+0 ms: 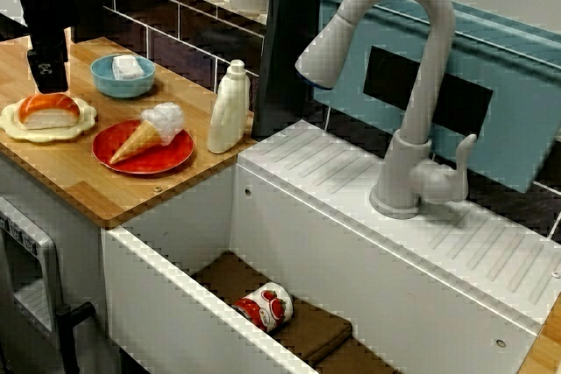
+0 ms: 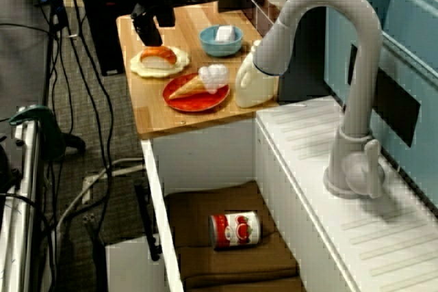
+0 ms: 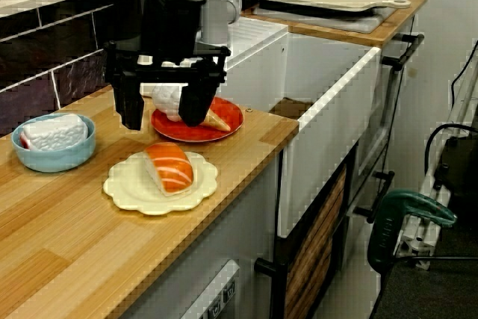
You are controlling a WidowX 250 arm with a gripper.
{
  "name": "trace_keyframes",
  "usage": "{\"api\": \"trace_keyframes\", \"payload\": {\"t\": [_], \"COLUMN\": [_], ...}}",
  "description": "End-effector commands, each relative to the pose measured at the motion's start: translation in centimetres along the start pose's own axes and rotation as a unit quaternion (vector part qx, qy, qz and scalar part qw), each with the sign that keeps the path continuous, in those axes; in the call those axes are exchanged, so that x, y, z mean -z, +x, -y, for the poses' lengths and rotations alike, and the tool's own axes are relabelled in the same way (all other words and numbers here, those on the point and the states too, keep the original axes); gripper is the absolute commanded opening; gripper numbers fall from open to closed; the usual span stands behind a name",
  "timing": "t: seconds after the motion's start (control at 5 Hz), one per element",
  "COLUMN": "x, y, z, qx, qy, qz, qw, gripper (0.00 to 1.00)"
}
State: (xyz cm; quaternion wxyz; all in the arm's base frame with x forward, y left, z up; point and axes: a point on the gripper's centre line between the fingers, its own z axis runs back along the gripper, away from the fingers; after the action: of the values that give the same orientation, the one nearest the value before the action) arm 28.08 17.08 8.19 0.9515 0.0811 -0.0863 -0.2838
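A: What is seen near the black two-fingered gripper (image 3: pixel 163 119)?

B: In the view along the counter, an orange and white salmon sushi piece (image 3: pixel 169 167) is seen right under it, at 6 o'clock. The sushi is laid on a pale yellow plate with a wavy edge (image 3: pixel 123 187). The plate is set on the light wooden counter (image 3: pixel 67 259).

A: How are the fingers (image 3: pixel 196 106) held?

B: They are spread wide apart, and nothing is held between them. A small gap is seen between the fingertips and the sushi, so it is not touched.

A: What is placed around the yellow plate?

B: A round red plate (image 3: pixel 233 119) is found just beside it, at 1 o'clock. A toy ice cream cone with a white top (image 1: pixel 145 135) is laid flat on the red plate. A light blue bowl (image 3: pixel 52 156) is set near by at 10 o'clock, and a white block (image 3: pixel 54 132) is seen in it.

A: And farther away?

B: In the view from beside the tap, a white plastic bottle (image 1: pixel 230 107) is stood upright at 2 o'clock from the red plate, next to the white sink (image 1: pixel 351 251). A big grey curved tap (image 1: pixel 412 85) is fixed behind the sink. In the view over the sink, a red and white can (image 2: pixel 235 230) is laid on its side on a brown mat (image 2: pixel 226 264).
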Motion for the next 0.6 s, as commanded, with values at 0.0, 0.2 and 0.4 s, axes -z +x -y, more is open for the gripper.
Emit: {"api": "trace_keyframes", "payload": {"t": [0.0, 0.2, 0.4], "x": [0.75, 0.87, 1.55], "y": [0.0, 0.0, -0.1], "z": [-0.08, -0.23, -0.11], "qx": [-0.023, -0.036, -0.059], "qy": [0.028, 0.026, 0.022], "qz": [-0.018, -0.019, -0.021], "qw": [0.9992, 0.9988, 0.9978], "gripper": [1.0, 1.0, 1.0]}}
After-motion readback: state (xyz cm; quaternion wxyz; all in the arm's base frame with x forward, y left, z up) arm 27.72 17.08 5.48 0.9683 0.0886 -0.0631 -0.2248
